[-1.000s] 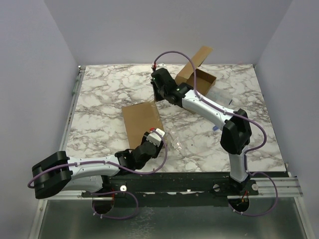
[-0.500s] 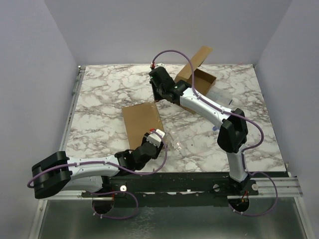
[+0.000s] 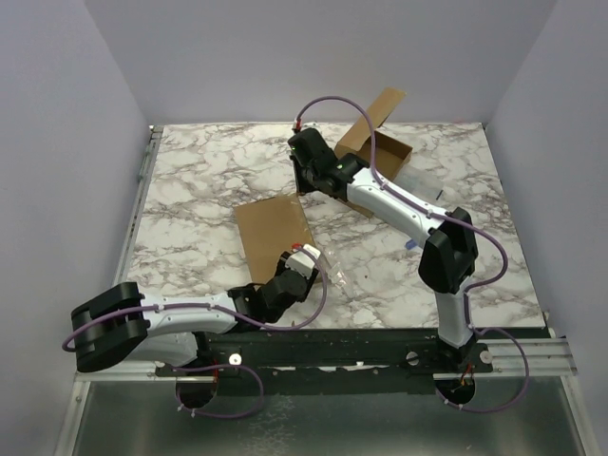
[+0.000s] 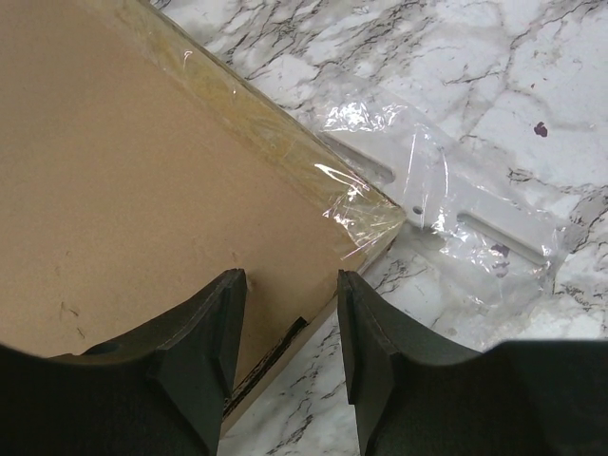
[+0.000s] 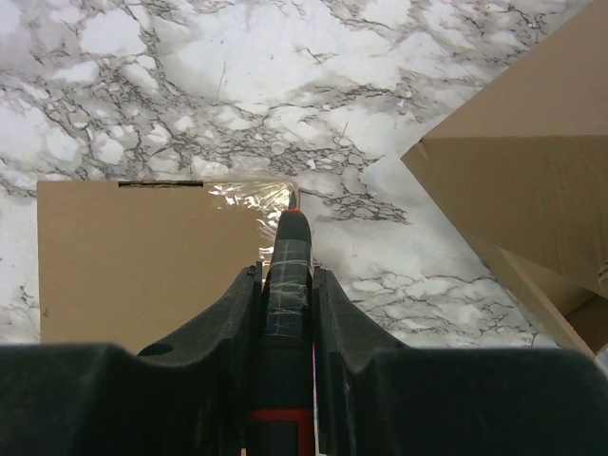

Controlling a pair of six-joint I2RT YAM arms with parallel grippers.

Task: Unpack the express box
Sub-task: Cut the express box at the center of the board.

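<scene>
The flat brown express box (image 3: 273, 231) lies mid-table, with clear tape along its edges. In the left wrist view the box (image 4: 123, 171) fills the left side. My left gripper (image 4: 290, 280) is open and empty, its jaws standing over the box's near right corner; from above the left gripper (image 3: 306, 258) is at that corner. My right gripper (image 5: 287, 275) is shut on a black and red cutter (image 5: 288, 252) whose tip is at the taped far corner of the box (image 5: 142, 256). From above, the right gripper (image 3: 306, 178) is at the box's far edge.
An open cardboard carton (image 3: 375, 147) with raised flaps stands at the back right, and shows in the right wrist view (image 5: 532, 190). A clear plastic bag (image 3: 334, 271) lies by the box's right corner, also in the left wrist view (image 4: 475, 214). More clear plastic (image 3: 423, 182) lies right.
My left arm has pushed a little forward and right along the box's near corner. My right gripper with the cutter has shifted slightly at the far corner.
</scene>
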